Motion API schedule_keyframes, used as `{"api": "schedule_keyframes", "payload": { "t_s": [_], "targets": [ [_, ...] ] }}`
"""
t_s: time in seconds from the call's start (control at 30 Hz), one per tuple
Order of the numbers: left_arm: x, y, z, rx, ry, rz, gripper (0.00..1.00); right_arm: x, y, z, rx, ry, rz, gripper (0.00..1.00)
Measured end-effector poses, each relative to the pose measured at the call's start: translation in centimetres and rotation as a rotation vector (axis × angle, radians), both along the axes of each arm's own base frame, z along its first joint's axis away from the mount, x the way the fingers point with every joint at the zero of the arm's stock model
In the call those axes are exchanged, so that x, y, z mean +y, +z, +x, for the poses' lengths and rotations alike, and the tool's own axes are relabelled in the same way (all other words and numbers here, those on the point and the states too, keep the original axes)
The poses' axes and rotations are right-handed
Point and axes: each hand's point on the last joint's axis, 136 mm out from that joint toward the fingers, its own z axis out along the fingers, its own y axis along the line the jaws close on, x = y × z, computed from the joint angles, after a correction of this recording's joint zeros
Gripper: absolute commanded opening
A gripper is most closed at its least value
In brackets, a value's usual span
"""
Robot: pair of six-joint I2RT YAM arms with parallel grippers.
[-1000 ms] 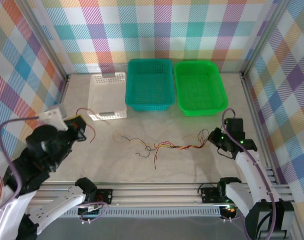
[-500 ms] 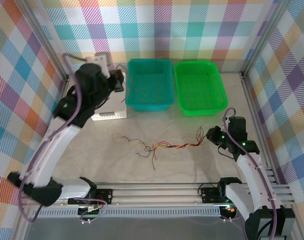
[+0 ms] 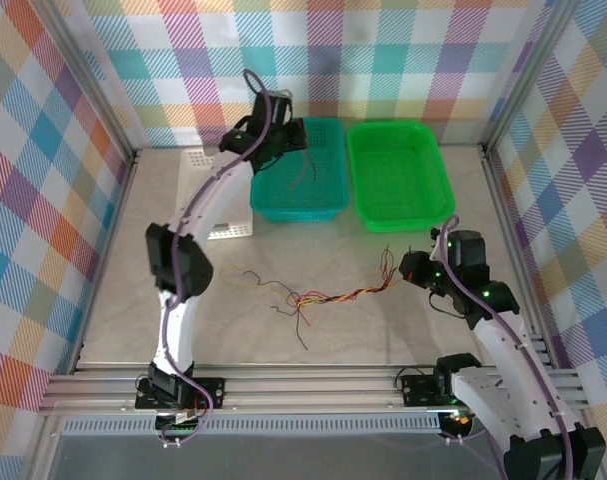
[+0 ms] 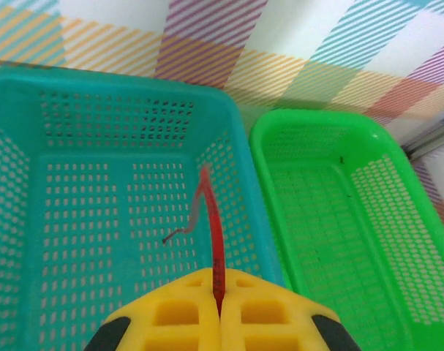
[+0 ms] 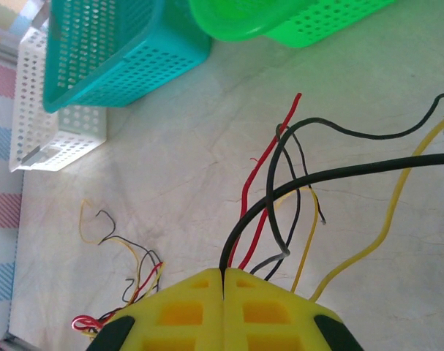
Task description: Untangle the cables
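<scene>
My left gripper (image 3: 289,136) hangs over the teal basket (image 3: 295,212), shut on a thin red cable (image 4: 215,234). That cable sticks up from the yellow fingertips (image 4: 220,281) and droops into the basket. A tangle of red, yellow, orange and black cables (image 3: 323,297) lies mid-table, stretched toward the right. My right gripper (image 3: 415,268) holds the tangle's right end off the table. In the right wrist view its fingers (image 5: 223,274) are shut on a black cable (image 5: 317,179), with red and yellow strands (image 5: 262,175) looping beside it.
A green basket (image 3: 403,222) sits right of the teal one at the back. A white basket (image 3: 218,232) stands left of the teal one, partly behind my left arm. Metal frame rails run along the table's sides and front.
My left arm swung from the near left corner down and back to above the teal basket, carrying the red cable. My right gripper shifted slightly left, lifting the tangle's end.
</scene>
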Motion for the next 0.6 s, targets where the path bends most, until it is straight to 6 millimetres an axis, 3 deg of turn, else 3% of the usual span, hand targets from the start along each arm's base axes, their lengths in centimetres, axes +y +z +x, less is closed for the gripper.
{"api": "schedule_keyframes", "payload": {
  "t_s": [0.1,0.23,0.3,0.4,0.6],
  "targets": [
    [-0.8,-4.2,1.8,0.061,0.0,0.029,0.0,0.5,0.9,-0.2,-0.027,0.019,-0.005,0.0],
    [-0.7,-9.7,2.1,0.17,0.013,0.077,0.21,0.6,1.5,-0.6,-0.044,0.024,-0.013,0.0],
    [-0.4,-11.4,1.9,0.208,0.02,0.097,0.3,0.5,1.5,-0.6,-0.044,0.022,-0.019,0.0],
    [0.2,-12.5,1.7,0.244,0.029,0.112,0.46,0.4,1.5,-0.7,-0.042,0.023,-0.025,0.0],
    [1.2,-12.3,1.8,0.253,0.04,0.113,0.76,0.4,1.3,-0.7,-0.039,0.02,-0.036,0.0]
  ]
}}
